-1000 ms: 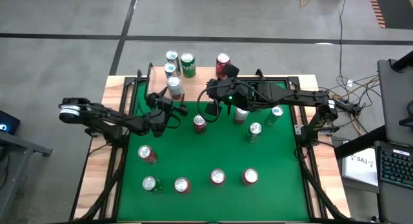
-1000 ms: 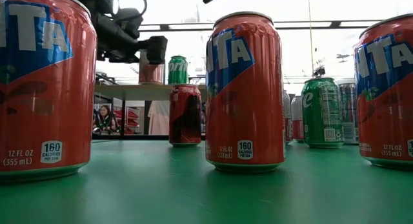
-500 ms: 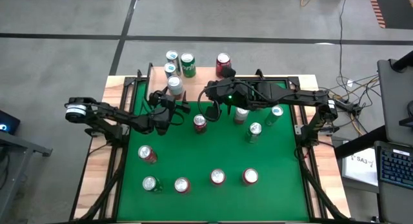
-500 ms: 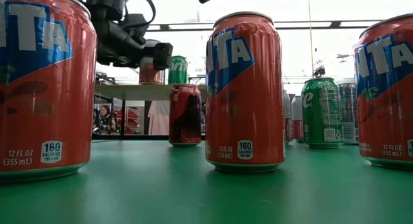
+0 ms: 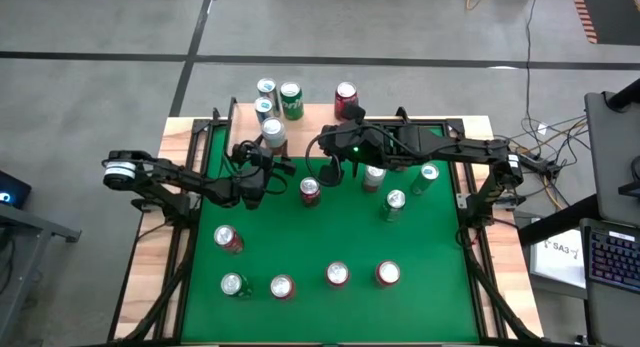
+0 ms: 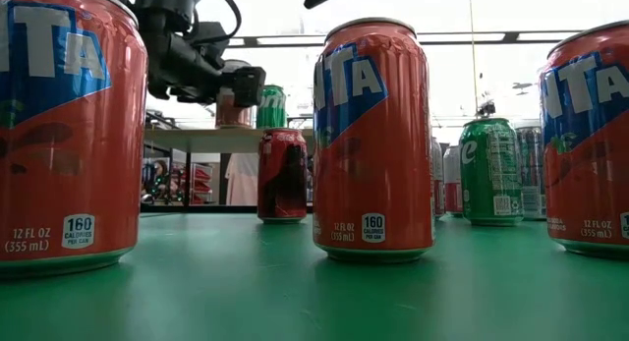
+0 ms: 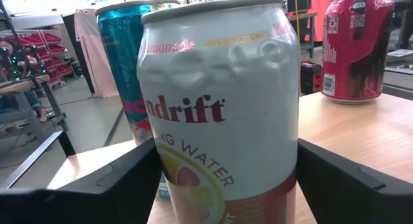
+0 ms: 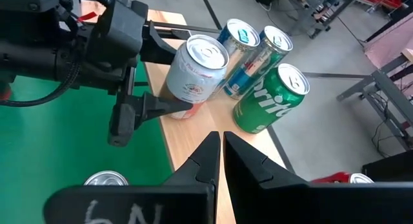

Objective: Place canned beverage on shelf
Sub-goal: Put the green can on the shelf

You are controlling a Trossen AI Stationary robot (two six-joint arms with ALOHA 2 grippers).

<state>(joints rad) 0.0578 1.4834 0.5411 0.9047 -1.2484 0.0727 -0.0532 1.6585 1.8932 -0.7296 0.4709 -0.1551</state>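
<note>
The left gripper (image 5: 266, 159) has moved closer around the white can (image 8: 195, 72) on the shelf (image 8: 187, 140), jaws apart on either side. The right gripper (image 8: 220, 161) stays shut above the table (image 5: 300, 237).

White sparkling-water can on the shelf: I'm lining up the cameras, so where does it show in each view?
High view: the white can stands at the left end of the shelf.
Low view: upper left, mostly hidden behind the left hand.
Left wrist view: fills the centre.
Right wrist view: upper centre.
Shared landmark: the light-wood shelf beneath it.
</note>
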